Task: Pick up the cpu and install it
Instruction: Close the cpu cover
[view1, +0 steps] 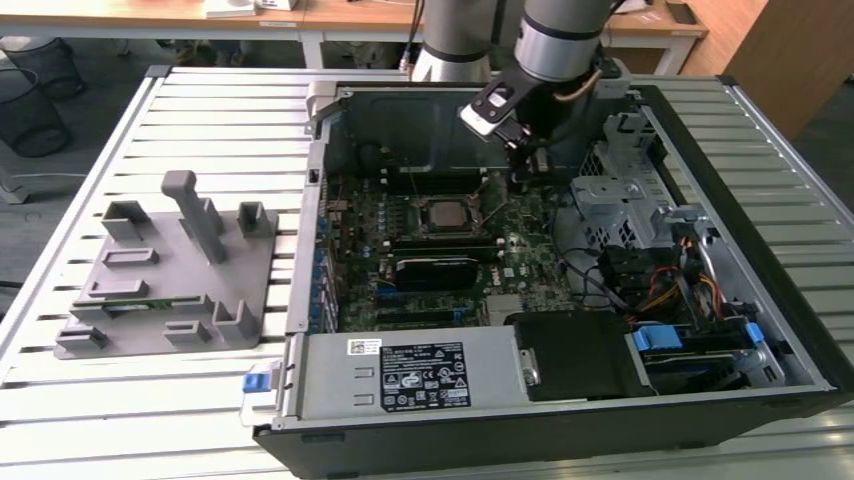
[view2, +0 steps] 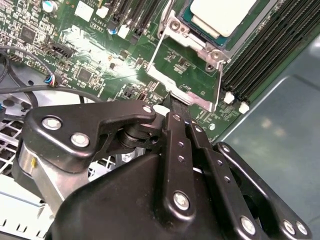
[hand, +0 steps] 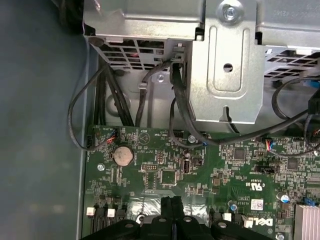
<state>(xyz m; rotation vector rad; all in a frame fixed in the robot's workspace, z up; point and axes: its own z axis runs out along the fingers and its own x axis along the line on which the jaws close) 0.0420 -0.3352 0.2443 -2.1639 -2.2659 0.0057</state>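
The small, square, silver-topped cpu (view1: 445, 213) lies flat in its metal socket frame (view2: 199, 48) on the green motherboard (hand: 220, 170). The black gripper (view1: 525, 165) hangs just beside it, toward the exterior view's right, its 2 fingers (hand: 167, 210) pressed together on nothing.

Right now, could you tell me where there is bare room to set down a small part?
Bare table slats lie beyond the grey fixture and in front of it, on the exterior view's left. The open case is crowded: motherboard, cables, gripper above.
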